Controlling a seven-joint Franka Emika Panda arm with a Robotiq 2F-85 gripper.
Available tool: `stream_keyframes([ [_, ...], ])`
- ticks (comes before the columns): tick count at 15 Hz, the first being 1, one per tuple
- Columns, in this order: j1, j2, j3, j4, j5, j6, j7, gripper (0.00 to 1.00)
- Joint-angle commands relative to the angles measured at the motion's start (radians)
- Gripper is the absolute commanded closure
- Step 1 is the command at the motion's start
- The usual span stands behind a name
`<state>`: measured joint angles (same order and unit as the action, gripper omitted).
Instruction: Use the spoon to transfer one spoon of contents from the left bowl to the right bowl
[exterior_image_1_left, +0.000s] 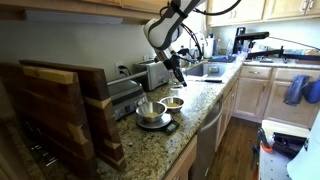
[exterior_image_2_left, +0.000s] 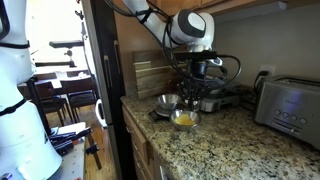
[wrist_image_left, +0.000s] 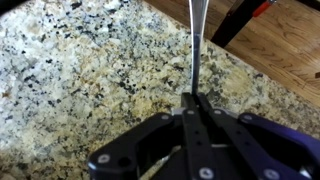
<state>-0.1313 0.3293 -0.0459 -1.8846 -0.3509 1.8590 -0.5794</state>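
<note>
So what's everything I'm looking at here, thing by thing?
left bowl: one, shiny steel, on a round object on the counter beside the smaller bowl
right bowl: one, metal with a yellowish inside, on the counter near its front edge
spoon: one, silvery, its thin handle clamped above the counter
counter: one, speckled granite
cutting boards: at least two, brown wood, standing at the counter's end
toaster: one, silver, at the back of the counter
cloth: blue, hanging on a cabinet front across the room, count unclear
floor: brown wood, beyond the counter edge
arm: one, white and black, reaching over the bowls
end effector: one, black, shut on the spoon
</note>
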Motion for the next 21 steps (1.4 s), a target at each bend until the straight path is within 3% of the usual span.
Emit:
stream_keyframes([
  [1, 0.021, 0.003, 0.004, 0.006, -0.042, -0.024, -0.001, 0.97],
  [11, 0.138, 0.135, 0.054, 0.028, -0.324, -0.184, -0.035, 0.97],
  [21, 0.17, 0.247, 0.085, 0.082, -0.532, -0.226, -0.025, 0.97],
])
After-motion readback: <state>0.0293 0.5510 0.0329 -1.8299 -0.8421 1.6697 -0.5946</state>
